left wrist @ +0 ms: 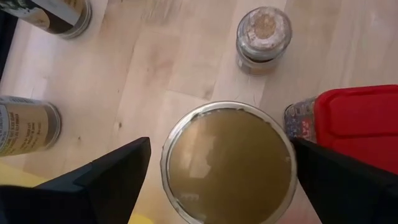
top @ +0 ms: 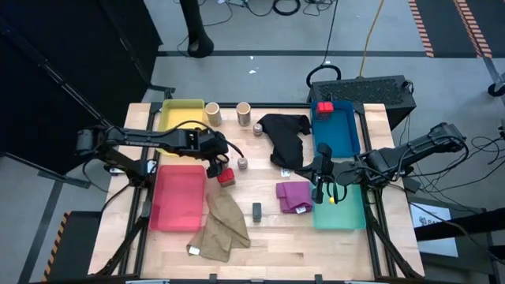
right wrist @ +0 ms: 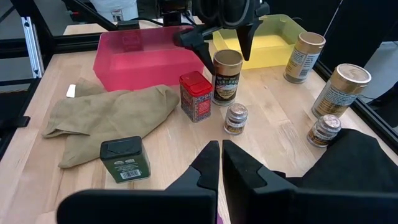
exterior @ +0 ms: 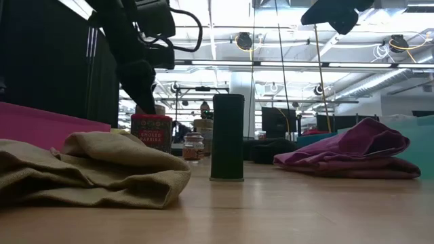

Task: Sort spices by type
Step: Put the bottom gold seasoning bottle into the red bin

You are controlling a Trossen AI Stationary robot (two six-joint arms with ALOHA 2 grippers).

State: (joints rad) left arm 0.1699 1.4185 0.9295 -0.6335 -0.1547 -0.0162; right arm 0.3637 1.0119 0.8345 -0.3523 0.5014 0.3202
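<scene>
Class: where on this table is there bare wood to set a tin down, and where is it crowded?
Free: the front strip between the khaki cloth and teal tray. Crowded: around the left claw, which straddles a tan tin beside the red tin.

A grey floor (top: pixel 260 75) is seen around the wooden table (top: pixel 316 237), with cables strewn at twelve and three o'clock. A black crate (top: pixel 371 88) is set at one o'clock. Ceiling lights (exterior: pixel 271 10) and ducts (exterior: pixel 366 85) are seen overhead.
</scene>
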